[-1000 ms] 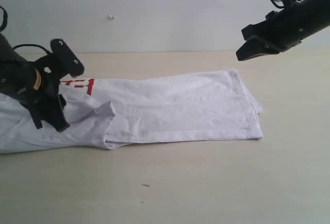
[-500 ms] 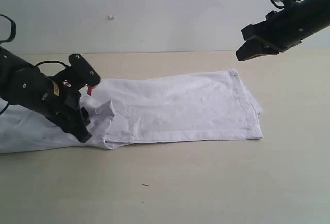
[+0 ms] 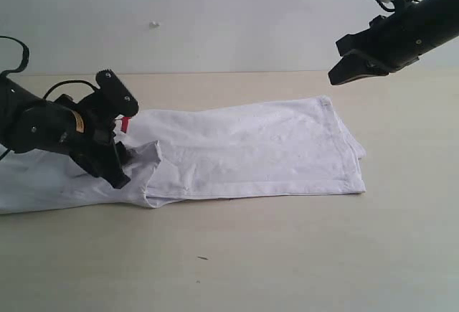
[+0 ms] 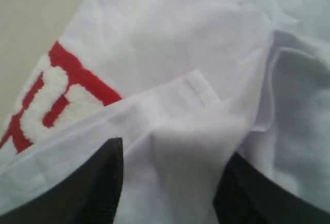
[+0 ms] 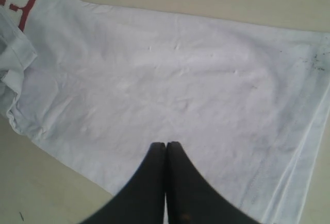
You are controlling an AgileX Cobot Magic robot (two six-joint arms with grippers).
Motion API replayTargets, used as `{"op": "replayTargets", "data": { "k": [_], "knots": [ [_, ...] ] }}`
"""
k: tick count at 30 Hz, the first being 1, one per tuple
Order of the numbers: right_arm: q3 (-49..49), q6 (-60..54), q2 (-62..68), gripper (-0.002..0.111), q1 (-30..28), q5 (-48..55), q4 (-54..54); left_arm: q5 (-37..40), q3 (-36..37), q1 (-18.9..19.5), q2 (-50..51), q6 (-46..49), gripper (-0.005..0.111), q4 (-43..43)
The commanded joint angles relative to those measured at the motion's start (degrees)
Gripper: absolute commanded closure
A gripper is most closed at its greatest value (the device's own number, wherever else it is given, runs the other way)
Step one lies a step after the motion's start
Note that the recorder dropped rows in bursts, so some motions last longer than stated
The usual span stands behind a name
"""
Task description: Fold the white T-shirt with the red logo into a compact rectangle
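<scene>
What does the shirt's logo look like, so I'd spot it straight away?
Find the long white cotton T-shirt lying on the beige table. At its left end, beside the black left tool, fuzzy white letters with thick red outlines peek out: the only colour on the cloth.

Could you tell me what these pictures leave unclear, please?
The white T-shirt: one end cut off by exterior view's left edge.
The red logo: unreadable; shirt fold covers it in left wrist view, left gripper in exterior view.
Whether left gripper fingers pinch fabric: bunched shirt hides contact, left wrist view.

Prob. a robot lab: bare beige tabletop [image 3: 287,254], blank white wall [image 3: 215,18], black robot arm [image 3: 419,29].
</scene>
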Motion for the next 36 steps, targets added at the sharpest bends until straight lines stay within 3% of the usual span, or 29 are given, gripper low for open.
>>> {"op": "replayTargets", "data": {
  "k": [1, 9, 15, 25, 30, 36],
  "knots": [
    [-0.3, -0.5, -0.2, 0.108, 0.0, 0.0, -0.1, -1.6, -2.6, 0.7, 0.1, 0.5, 0.057, 1.8],
    [-0.3, -0.5, -0.2, 0.108, 0.0, -0.5, -0.4, -1.6, -9.2, 0.8, 0.1, 0.5, 0.057, 1.8],
    [-0.3, -0.9, -0.2, 0.108, 0.0, -1.2, -0.4, -0.5, -10.1, 1.0, 0.2, 0.5, 0.057, 1.8],
    [-0.3, -0.9, -0.2, 0.108, 0.0, -1.2, -0.4, 15.5, -10.1, 2.5, 0.0, -1.9, 0.058, 1.8],
    [-0.3, -0.5, -0.3, 0.108, 0.0, -0.9, -2.5, 17.5, -10.1, 9.4, -1.1, -18.7, 0.068, 1.7],
    [-0.3, 0.0, -0.3, 0.108, 0.0, -1.6, -3.5, 23.7, -10.1, 22.4, -1.4, -32.7, 0.068, -0.4]
  ]
}}
